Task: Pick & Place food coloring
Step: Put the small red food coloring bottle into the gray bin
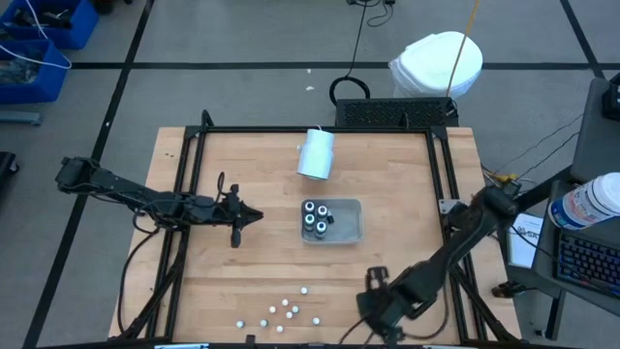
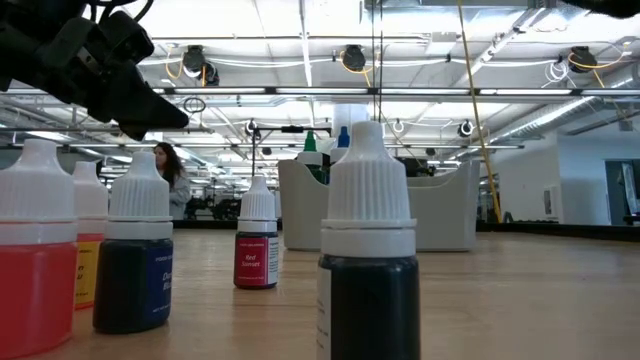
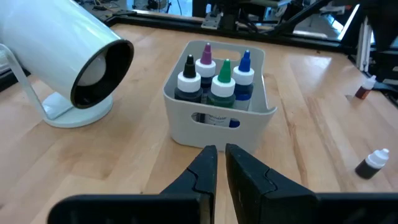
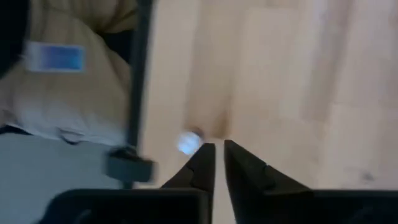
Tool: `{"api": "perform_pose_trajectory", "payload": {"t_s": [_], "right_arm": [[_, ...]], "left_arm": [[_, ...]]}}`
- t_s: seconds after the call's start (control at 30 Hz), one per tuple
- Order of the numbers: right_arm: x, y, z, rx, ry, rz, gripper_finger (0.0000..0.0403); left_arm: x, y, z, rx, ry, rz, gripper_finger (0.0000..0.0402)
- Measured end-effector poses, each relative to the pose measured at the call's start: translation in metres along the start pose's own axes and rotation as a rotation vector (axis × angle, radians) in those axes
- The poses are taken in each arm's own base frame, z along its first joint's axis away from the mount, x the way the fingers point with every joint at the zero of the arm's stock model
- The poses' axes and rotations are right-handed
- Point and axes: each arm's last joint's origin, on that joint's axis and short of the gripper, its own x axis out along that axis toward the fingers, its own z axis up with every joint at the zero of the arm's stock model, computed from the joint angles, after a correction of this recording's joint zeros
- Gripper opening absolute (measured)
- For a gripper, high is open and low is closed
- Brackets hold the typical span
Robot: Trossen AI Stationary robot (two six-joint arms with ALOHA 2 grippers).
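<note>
high view: four food coloring bottles [image 1: 316, 217] stand in the tray [image 1: 354, 231] mid-table. left gripper [image 1: 254, 215] waits slightly open just beside it. right gripper [image 1: 373, 279], fingers nearly together, hovers near the front edge.

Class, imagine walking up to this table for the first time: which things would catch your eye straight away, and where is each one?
A pale tray at the table's middle holds four upright dropper bottles with black, purple, green and blue tips. A white lamp stands upright on its base just behind the tray, and loose white-capped bottles are scattered near the front edge. The left gripper, fingers nearly closed, points at the tray from its left.
</note>
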Motion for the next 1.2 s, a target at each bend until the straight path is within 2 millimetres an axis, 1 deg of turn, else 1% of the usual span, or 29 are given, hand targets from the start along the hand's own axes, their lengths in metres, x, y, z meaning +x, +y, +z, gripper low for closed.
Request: {"api": "perform_pose_trajectory", "payload": {"t_s": [0.1, 0.17, 0.23, 0.33, 0.4, 0.47, 0.6, 0.73, 0.8, 0.87, 1.0, 1.2], "right_arm": [[0.007, 0.01, 0.012, 0.004, 0.0, 0.018, 0.0066], [0.013, 0.014, 0.012, -0.006, 0.009, 0.015, 0.0095], [0.018, 0.017, 0.01, -0.012, 0.025, 0.007, 0.0124], [0.02, 0.023, 0.005, -0.015, 0.046, 0.022, 0.0167], [0.02, 0.029, 0.0, 0.001, 0.047, 0.016, 0.0189], [0.021, 0.034, -0.006, -0.003, 0.028, -0.029, 0.0202], [0.02, 0.044, -0.018, -0.049, -0.017, -0.116, 0.0207], [0.02, 0.053, -0.026, -0.085, -0.056, -0.149, 0.0204], [0.026, 0.055, -0.028, -0.09, -0.05, -0.152, 0.0204], [0.036, 0.058, -0.03, -0.096, -0.037, -0.158, 0.0204], [0.054, 0.056, -0.031, -0.101, 0.007, -0.197, 0.0204], [0.054, 0.05, -0.03, -0.092, 0.0, -0.26, 0.0203]], "left_arm": [[0.0, 0.0, -0.001, 0.005, 0.012, 0.003, 0.0042], [0.0, 0.0, -0.001, 0.008, 0.015, 0.003, 0.0042], [0.0, 0.0, -0.001, 0.021, 0.016, 0.003, 0.0042], [0.0, 0.0, -0.002, 0.032, 0.017, 0.001, 0.0042], [0.0, 0.0, -0.002, 0.035, 0.02, 0.002, 0.0042], [0.0, 0.0, -0.002, 0.035, 0.021, 0.002, 0.0042], [0.0, 0.0, -0.001, 0.033, 0.013, 0.001, 0.0042], [0.0, 0.0, -0.001, 0.032, 0.008, 0.0, 0.0042], [0.0, 0.0, -0.001, 0.028, 0.008, 0.0, 0.0042], [0.0, 0.0, -0.001, 0.027, 0.008, 0.0, 0.0042], [0.0, 0.0, -0.001, 0.023, 0.012, 0.0, 0.0042], [0.0, 0.0, -0.001, 0.022, 0.014, -0.009, 0.0042]]}}
